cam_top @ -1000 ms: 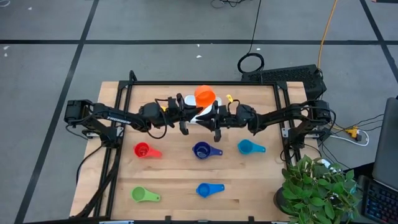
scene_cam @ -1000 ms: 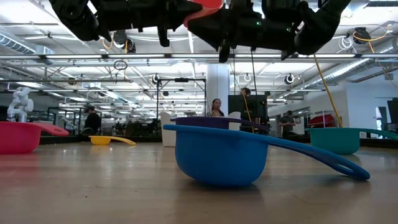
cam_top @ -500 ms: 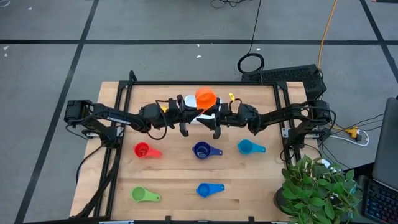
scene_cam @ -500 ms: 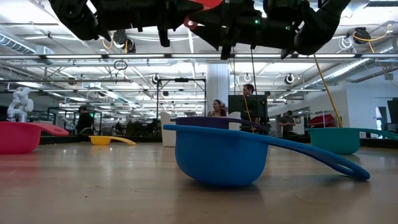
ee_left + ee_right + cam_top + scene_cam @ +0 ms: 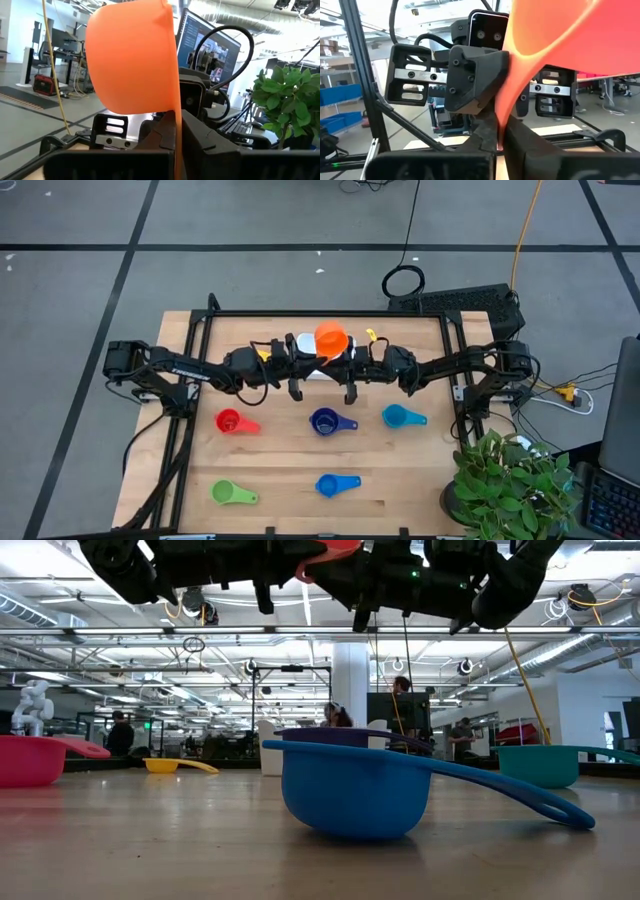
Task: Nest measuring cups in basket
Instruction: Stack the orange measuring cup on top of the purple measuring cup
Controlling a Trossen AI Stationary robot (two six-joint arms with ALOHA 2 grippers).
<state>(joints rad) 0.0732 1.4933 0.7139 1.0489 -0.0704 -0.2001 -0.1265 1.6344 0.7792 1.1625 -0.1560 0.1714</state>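
The job looks like it has only just begun. Going from the near edge of the counter [image 5: 290, 470] to the far edge, most cups sit alone.

Nearest are the green cup [image 5: 226, 493] and the blue cup [image 5: 328, 484], well apart from each other. In the low view the blue cup [image 5: 350, 790] sits right up front, on its own.

Next comes a row of three: the red cup [image 5: 229, 421], the navy cup [image 5: 323, 421] and the teal cup [image 5: 396, 416]. None of them is inside another.

Behind that row the two arms meet in the middle, up in the air. The orange cup [image 5: 330, 338] is between them. The left hand [image 5: 176, 135] is clenched on the orange cup's flat handle, and the right hand [image 5: 499, 135] is clenched on the same handle from the other side. It looks like the cup is being passed from one hand to the other, but I cannot tell which way.

The basket [image 5: 303, 343] is under the arms at the far side, mostly hidden. The yellow cup [image 5: 165, 766] shows far back in the low view. It is not in the basket.

So all seven cups still need to go in.
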